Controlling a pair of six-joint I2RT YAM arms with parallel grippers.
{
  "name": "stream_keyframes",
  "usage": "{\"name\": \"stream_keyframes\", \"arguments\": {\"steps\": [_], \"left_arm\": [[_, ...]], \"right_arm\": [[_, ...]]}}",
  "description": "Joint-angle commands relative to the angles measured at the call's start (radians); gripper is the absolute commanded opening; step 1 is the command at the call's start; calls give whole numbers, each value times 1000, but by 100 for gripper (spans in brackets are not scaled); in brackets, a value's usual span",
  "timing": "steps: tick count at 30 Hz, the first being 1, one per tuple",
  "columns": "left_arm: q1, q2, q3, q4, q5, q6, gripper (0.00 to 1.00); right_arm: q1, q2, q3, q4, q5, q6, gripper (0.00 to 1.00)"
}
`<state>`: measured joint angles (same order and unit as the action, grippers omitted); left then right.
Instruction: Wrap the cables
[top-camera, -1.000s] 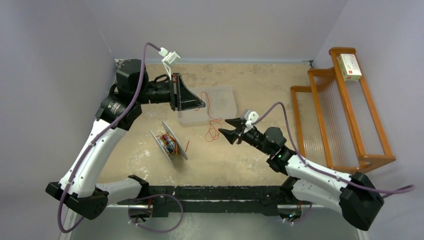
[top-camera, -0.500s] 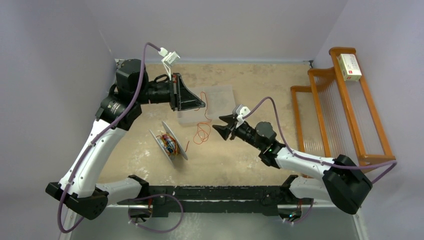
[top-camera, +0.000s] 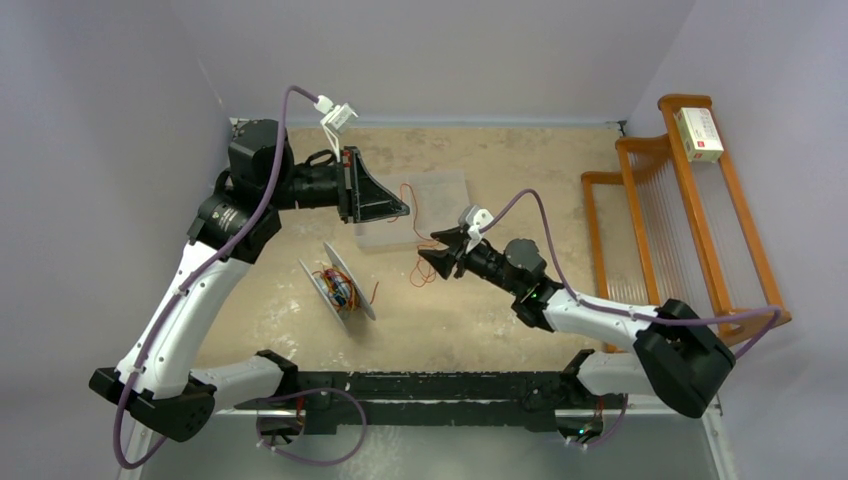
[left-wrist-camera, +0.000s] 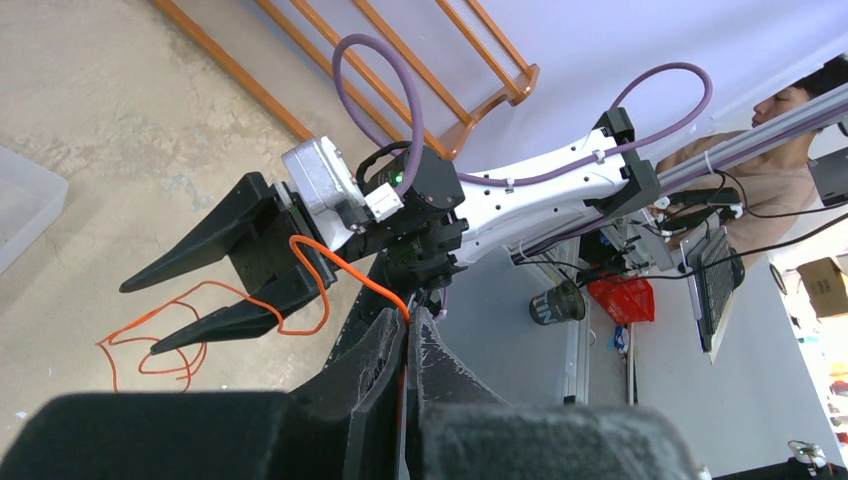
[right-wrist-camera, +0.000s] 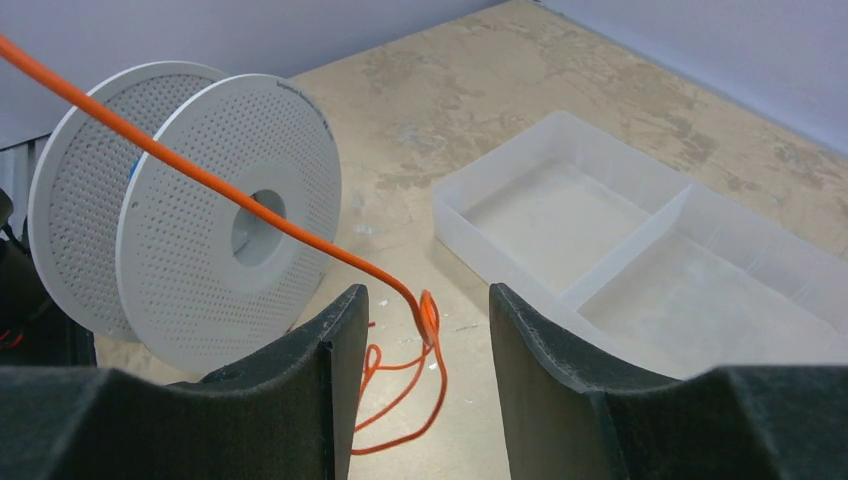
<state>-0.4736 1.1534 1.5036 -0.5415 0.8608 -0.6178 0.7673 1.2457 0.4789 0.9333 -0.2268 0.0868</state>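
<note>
The left gripper (left-wrist-camera: 403, 325) has its jaws pressed together on one end of the orange cable (right-wrist-camera: 200, 173). From those fingertips the cable runs as a raised strand toward the right gripper (right-wrist-camera: 428, 300). That gripper's jaws stand wide apart. The strand passes through the gap and, as far as the wrist view shows, touches neither finger. Just beyond the jaws the slack lies in loose loops on the table (top-camera: 520, 170). The grey perforated spool (right-wrist-camera: 200, 300) stands on its rims to the left of the loops and nearer than the clear divided tray (top-camera: 450, 185). The top view shows a bundle of wire on its hub.

The step in hand looks like the right gripper taking a second hold on the cable, so that the length can be guided to the spool. It should close only once the strand sits centred between the pads, a little short of the kink, because so thin a wire slips easily out the side of the fingers. The left hold should not loosen until that grip is sure. After that the two arms would best move together with modest slack, so that the wire neither pulls taut, nor snags in the loops, nor tips the light spool.
</note>
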Motion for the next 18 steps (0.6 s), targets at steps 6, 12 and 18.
{"name": "stream_keyframes", "arguments": {"steps": [6, 12, 18], "left_arm": [[-6, -24, 17, 31, 24, -3, 0], [-7, -28, 16, 34, 29, -6, 0], [-8, -31, 15, 31, 29, -5, 0]], "right_arm": [[-2, 32, 29, 38, 26, -30, 47], [-2, 108, 61, 62, 2, -17, 45], [-2, 154, 100, 72, -9, -12, 45]]}}
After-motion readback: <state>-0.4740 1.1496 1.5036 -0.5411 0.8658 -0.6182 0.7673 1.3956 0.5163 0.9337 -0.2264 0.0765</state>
